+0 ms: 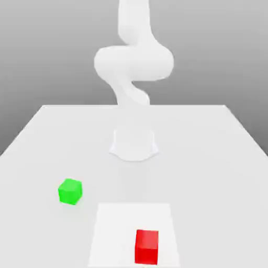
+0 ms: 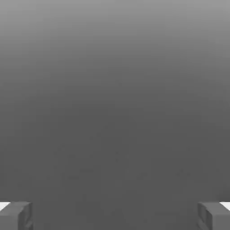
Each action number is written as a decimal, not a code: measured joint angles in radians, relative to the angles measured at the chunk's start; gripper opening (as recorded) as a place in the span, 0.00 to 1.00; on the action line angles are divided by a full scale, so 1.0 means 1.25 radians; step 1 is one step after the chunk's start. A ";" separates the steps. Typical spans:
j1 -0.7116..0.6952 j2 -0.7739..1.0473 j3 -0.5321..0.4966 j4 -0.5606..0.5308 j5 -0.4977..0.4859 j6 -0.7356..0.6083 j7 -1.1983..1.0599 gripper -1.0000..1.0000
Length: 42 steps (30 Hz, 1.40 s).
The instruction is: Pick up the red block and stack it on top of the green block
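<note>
I see bright, washed-out whites on the arm (image 1: 134,63) and table (image 1: 209,157); hand view dim grey.

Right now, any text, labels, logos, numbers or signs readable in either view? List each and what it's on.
None readable. The faces seen of the red block and the green block are plain, the white square under the red block carries no lettering, and no marking can be read on the arm or the table.
</note>
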 joint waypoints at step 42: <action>-0.012 0.737 0.049 -0.145 -0.025 0.301 0.125 0.00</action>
